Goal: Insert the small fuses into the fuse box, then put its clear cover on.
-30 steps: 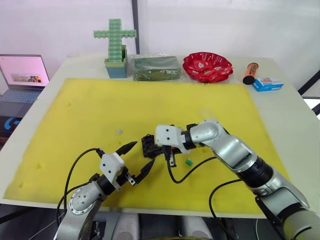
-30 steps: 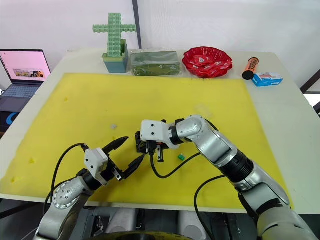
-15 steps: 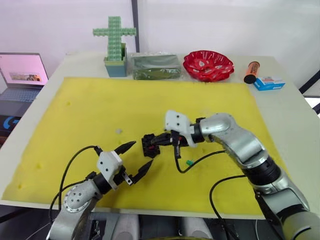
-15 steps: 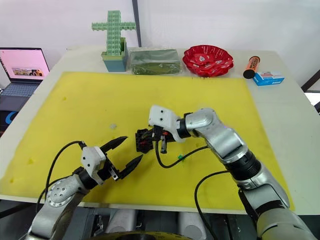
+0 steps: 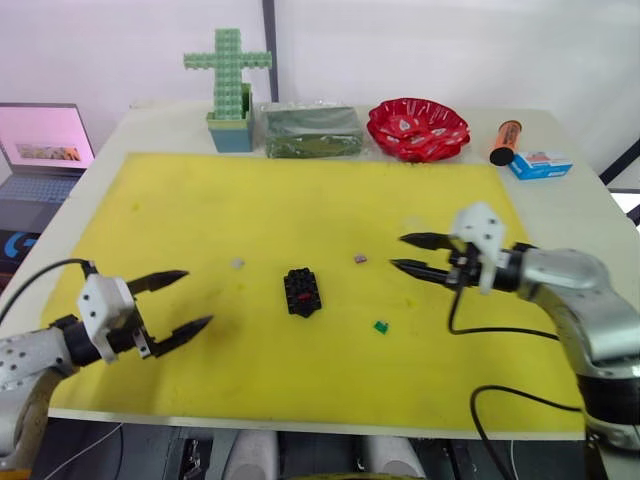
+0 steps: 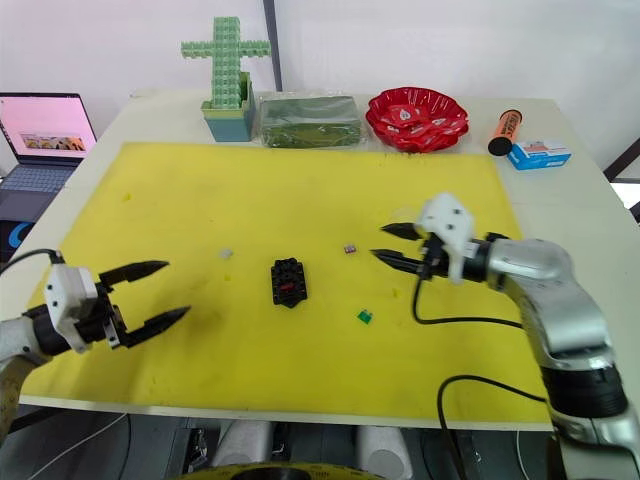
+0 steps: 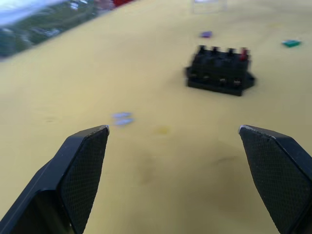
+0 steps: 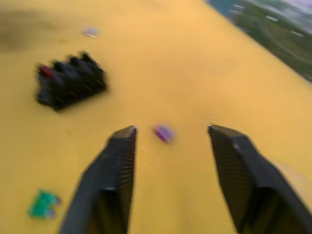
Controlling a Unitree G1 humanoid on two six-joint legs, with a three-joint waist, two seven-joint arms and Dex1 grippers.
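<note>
Yellow foam mat [image 5: 250, 210]: bumpy black fuse box [image 5: 301, 292] (red fuse seated); left pincer [image 5: 185, 301], right pincer [image 5: 402, 252] gape empty.

A large yellow foam mat [image 5: 200, 200] covers most of the white table [image 5: 580, 220]. Along the table's far edge stand a green block-built cross in a teal base [image 5: 229, 88], a clear bag filled with green [image 5: 310, 131], a red scalloped bowl [image 5: 417, 128], an orange cylinder [image 5: 503, 141] and a blue-and-white carton [image 5: 539, 165]. Beyond the table's left edge sits an open laptop [image 5: 40, 150].
</note>
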